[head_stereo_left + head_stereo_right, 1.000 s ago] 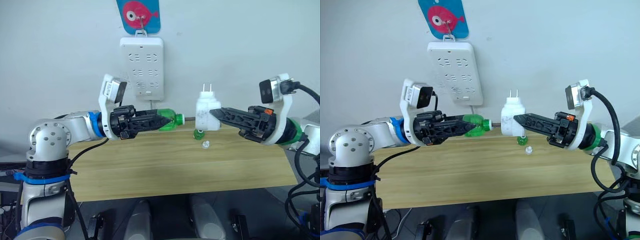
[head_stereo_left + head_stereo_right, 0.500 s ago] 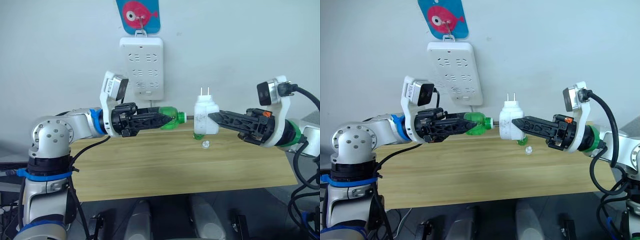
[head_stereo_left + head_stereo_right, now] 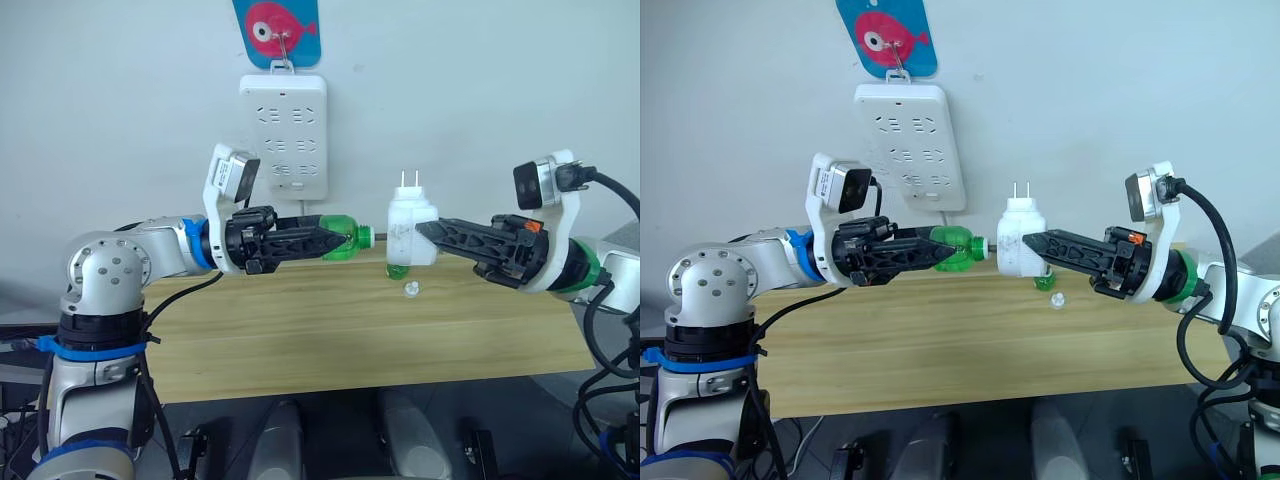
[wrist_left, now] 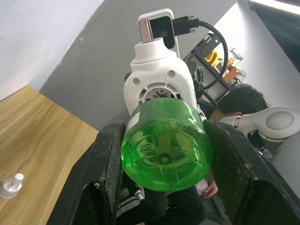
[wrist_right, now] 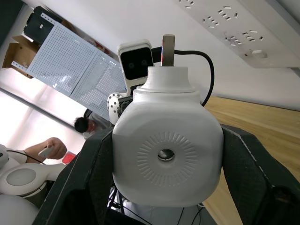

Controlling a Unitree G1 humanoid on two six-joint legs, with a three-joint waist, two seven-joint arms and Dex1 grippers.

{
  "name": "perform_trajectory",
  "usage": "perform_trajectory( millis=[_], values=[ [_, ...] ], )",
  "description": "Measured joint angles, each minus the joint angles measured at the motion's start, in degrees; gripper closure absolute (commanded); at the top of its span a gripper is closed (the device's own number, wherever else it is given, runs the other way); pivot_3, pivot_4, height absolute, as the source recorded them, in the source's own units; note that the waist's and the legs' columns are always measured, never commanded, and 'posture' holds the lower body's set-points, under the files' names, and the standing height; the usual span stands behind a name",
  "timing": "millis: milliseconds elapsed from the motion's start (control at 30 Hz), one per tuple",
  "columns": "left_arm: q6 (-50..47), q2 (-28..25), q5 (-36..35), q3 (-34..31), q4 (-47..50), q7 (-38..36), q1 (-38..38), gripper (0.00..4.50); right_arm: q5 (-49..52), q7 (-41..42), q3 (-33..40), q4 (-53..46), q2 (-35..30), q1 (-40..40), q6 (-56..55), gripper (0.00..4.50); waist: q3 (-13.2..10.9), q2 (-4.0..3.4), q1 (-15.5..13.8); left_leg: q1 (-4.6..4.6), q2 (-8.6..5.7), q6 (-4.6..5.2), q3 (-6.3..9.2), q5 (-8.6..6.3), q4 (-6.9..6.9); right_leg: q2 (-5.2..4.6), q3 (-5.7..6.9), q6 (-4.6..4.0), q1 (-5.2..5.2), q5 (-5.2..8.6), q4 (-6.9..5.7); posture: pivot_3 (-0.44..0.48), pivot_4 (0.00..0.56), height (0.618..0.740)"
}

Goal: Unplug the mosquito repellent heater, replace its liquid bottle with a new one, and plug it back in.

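Facing the wall from the head camera, the left eye view shows the left tool [image 3: 338, 237] clenched around a green bottle [image 3: 340, 238] held level above the wooden bench [image 3: 350, 330], the bottle's thin neck pointing toward the white heater [image 3: 409, 228]; the right tool [image 3: 425, 231] grasps that heater from the opposite side, with its two plug prongs standing upright, so that bottle and heater meet in mid-air above the far part of the bench. Below the heater, a second green bottle [image 3: 398, 270] and a small clear cap [image 3: 410, 289] rest on the bench, close together. On the wall behind hangs a white power strip [image 3: 284, 133], suspended from a hook on a blue plaque with a pink fish [image 3: 277, 28]. The right eye view repeats the same arrangement, the bottle's neck reaching the heater's side. In the left wrist view, the round green base of the bottle fills the gap between the two black fingers [image 4: 108, 161], which press on it from both sides; the small clear cap lies on the bench beyond, and a person's dark hair [image 4: 243, 101] appears in the background. In the right wrist view, the heater sits clamped between the fingers [image 5: 101, 173], its ribbed face with a small dark central hole turned to the camera, the power strip on the wall beyond.
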State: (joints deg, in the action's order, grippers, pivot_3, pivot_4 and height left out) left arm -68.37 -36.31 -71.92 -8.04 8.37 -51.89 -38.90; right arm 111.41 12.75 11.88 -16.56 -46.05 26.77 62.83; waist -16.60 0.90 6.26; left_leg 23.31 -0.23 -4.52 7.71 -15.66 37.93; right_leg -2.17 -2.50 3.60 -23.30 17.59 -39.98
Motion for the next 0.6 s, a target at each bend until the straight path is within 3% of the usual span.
perform_trajectory(
  millis=[600],
  values=[
    [-0.6, 1.4, -0.9, -1.0, -0.6, 1.4, -0.1, 2.20, 0.0, 0.3, -0.2, 0.0, -0.2, 0.0, -1.0, 1.58, 0.0, 0.00, 0.0, 0.00, 0.00, -0.03, 0.00, 0.02, 0.00, 0.00, 0.00, 0.00, 0.00, 0.00, -0.01, -0.137, 0.231, 0.734]
  ],
)
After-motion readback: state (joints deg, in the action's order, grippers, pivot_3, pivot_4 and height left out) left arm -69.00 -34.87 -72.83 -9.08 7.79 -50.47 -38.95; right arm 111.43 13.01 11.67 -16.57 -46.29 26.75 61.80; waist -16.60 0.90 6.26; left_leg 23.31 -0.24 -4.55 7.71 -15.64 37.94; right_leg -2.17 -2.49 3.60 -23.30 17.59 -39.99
